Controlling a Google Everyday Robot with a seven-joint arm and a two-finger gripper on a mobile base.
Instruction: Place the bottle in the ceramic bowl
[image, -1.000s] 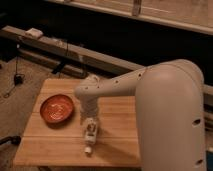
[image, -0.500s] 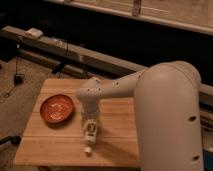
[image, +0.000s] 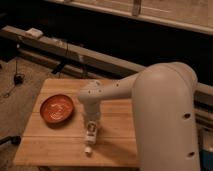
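Note:
The whitish bottle (image: 90, 137) lies on the wooden table (image: 60, 145) near its front edge, its capped neck pointing toward the front. My gripper (image: 92, 125) hangs straight down from the big white arm, right over the bottle's upper end and hiding part of it. The orange-red ceramic bowl (image: 57, 108) with a pale swirl inside sits on the table to the left of the gripper, about a bowl's width away, with nothing in it.
The white arm's bulky elbow (image: 165, 115) fills the right side and covers the table's right part. Behind the table runs a long dark ledge (image: 75, 50) with cables. Carpeted floor (image: 15, 100) lies to the left.

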